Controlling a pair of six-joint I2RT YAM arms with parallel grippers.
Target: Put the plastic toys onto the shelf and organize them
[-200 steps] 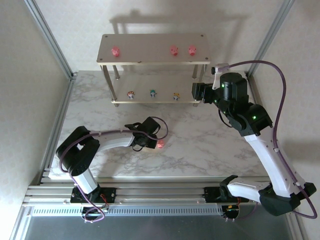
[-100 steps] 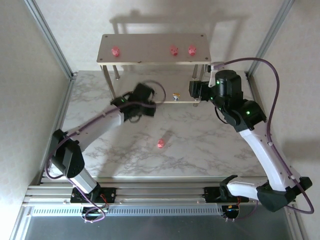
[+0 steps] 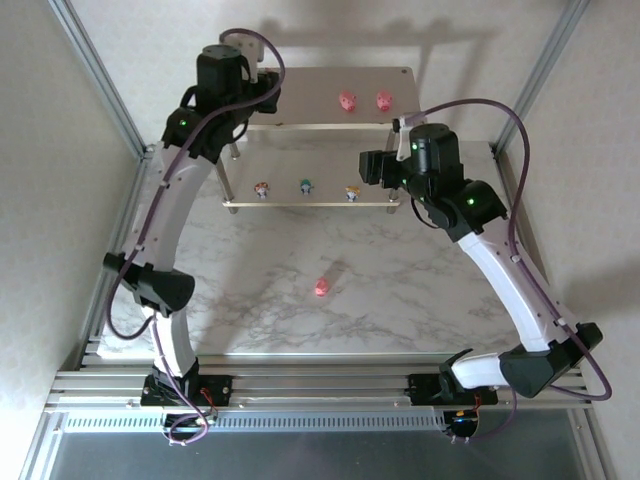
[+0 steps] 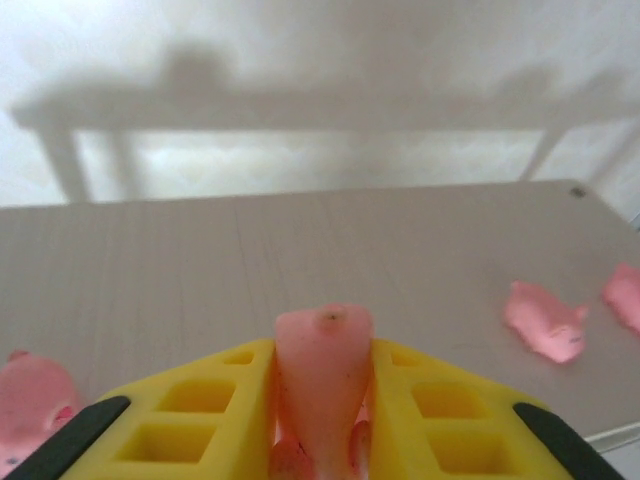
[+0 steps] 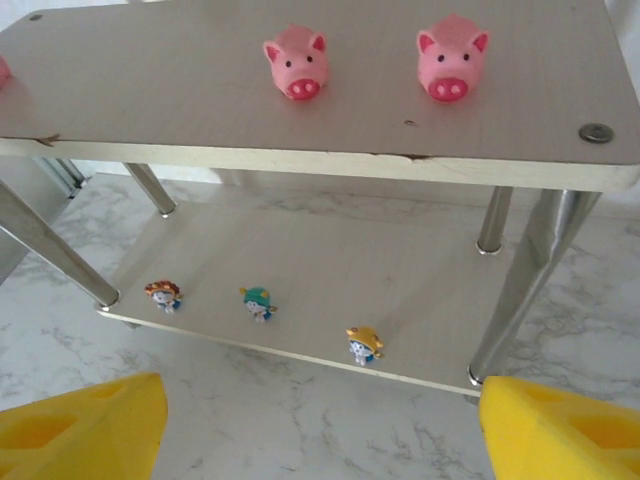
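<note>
Held item: pink pig (image 4: 322, 390), clamped in left gripper (image 4: 322, 345) fingers, long axis along them, over the shelf (image 4: 300, 240) top board; neighbour pig (image 4: 28, 400) toward shelf's left end, two pigs (image 4: 545, 322) rightward. Spare: right gripper (image 5: 320, 430), fingers apart, empty, facing shelf front.

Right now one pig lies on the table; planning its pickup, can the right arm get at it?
Probably yes: the right gripper is open and empty, and the pink pig lies alone on the bare table.

Marble table (image 3: 430, 295) bears shelf (image 3: 310, 100) and one pig (image 3: 322, 287).
</note>
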